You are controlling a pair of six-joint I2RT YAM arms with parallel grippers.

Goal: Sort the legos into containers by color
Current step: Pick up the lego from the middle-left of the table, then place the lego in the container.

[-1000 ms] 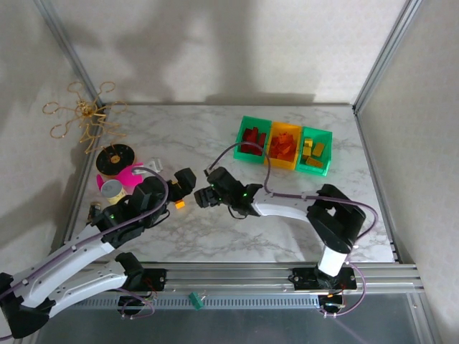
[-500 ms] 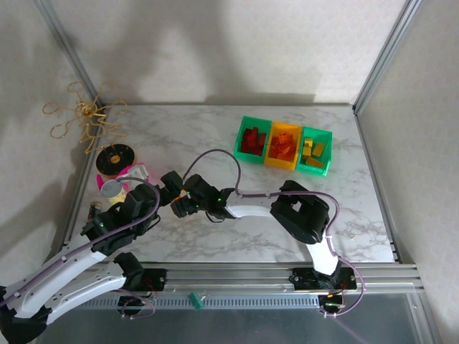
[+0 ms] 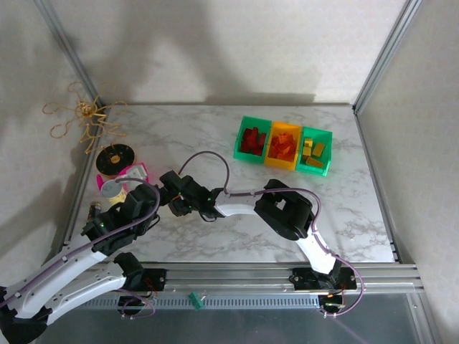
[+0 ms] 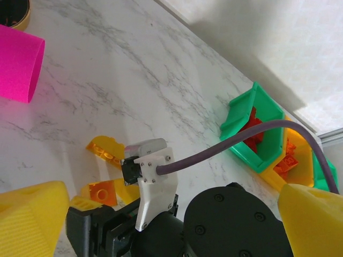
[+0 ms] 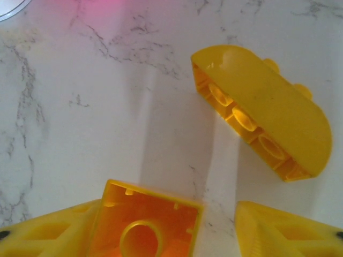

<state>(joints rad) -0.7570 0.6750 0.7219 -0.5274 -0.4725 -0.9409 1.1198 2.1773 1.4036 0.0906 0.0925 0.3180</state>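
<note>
Marble table [image 3: 344, 215], with the right arm stretched across to its left side, close beside the left arm. The containers [image 3: 283, 147] stand side by side near the far edge, right of centre, with sorted bricks inside. The left gripper [image 4: 171, 225] is spread wide and empty. The right gripper [image 5: 169, 230] is parted astride an orange lego [image 5: 134, 235], which lies against one finger and clear of the other; a curved yellow lego [image 5: 262, 134] sits just beside. Risk: an off-centre close may twist the brick out, or the crowded arms may collide.
</note>
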